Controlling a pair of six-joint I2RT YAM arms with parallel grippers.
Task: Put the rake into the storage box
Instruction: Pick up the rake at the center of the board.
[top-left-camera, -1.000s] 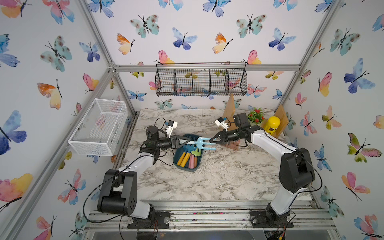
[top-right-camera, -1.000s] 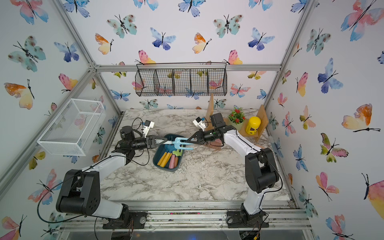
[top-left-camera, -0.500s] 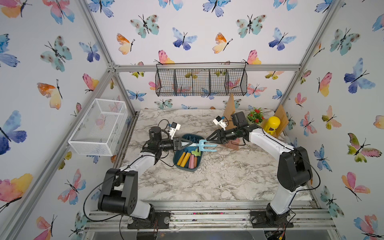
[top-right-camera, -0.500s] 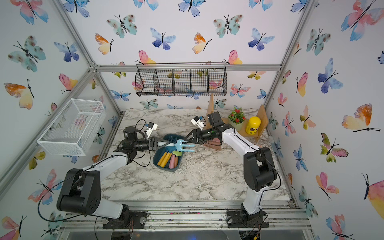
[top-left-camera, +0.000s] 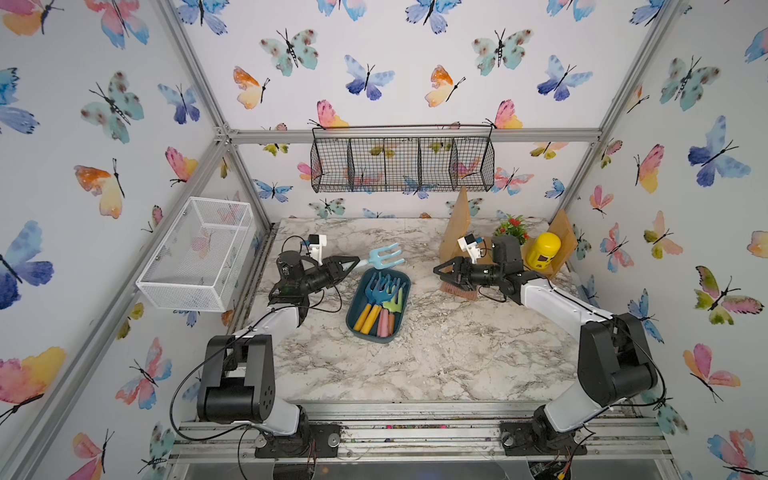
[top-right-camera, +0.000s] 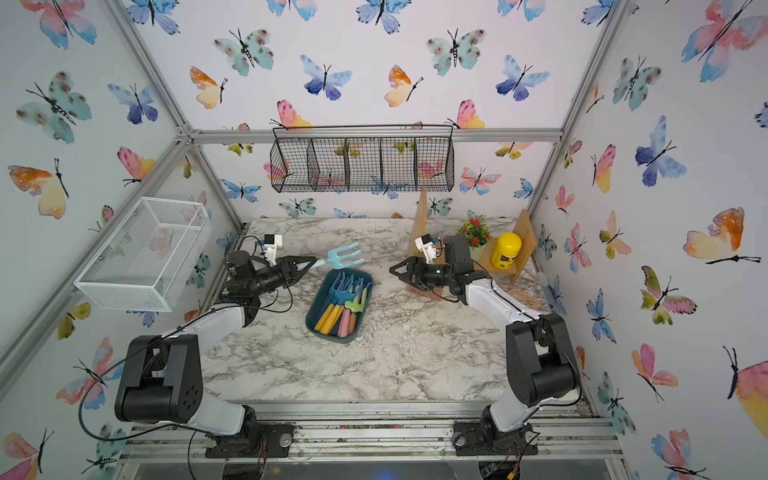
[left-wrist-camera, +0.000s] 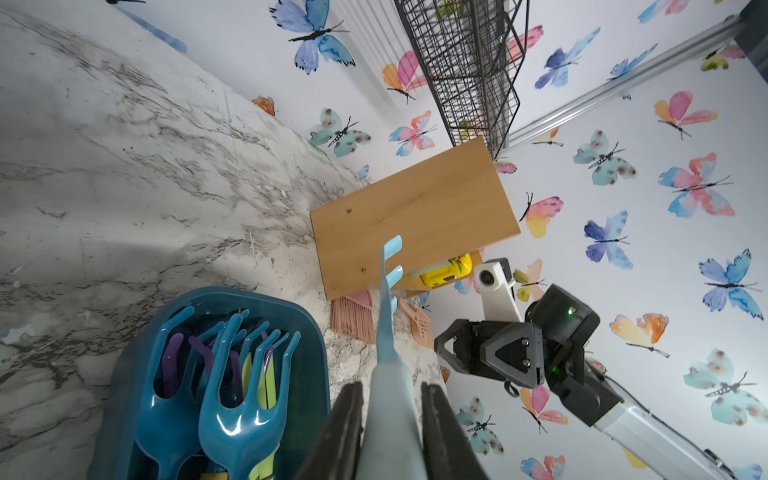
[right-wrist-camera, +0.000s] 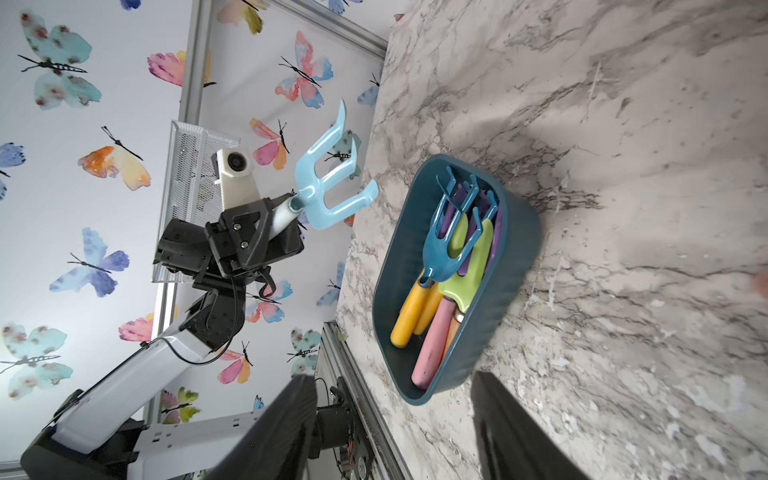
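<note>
The right gripper (top-left-camera: 439, 276) has just let go and drawn back to centre-right, jaws apart and empty, so the left gripper (top-left-camera: 354, 262) alone clenches the light-blue toy rake (top-left-camera: 384, 257) by its handle, in the air just beyond the teal storage box (top-left-camera: 352, 309), not yet lowered in.

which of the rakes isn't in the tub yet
The light blue rake: the left gripper is shut on its handle and holds it in the air, outside the dark teal storage box. The darker blue rakes lie inside the box.
</note>
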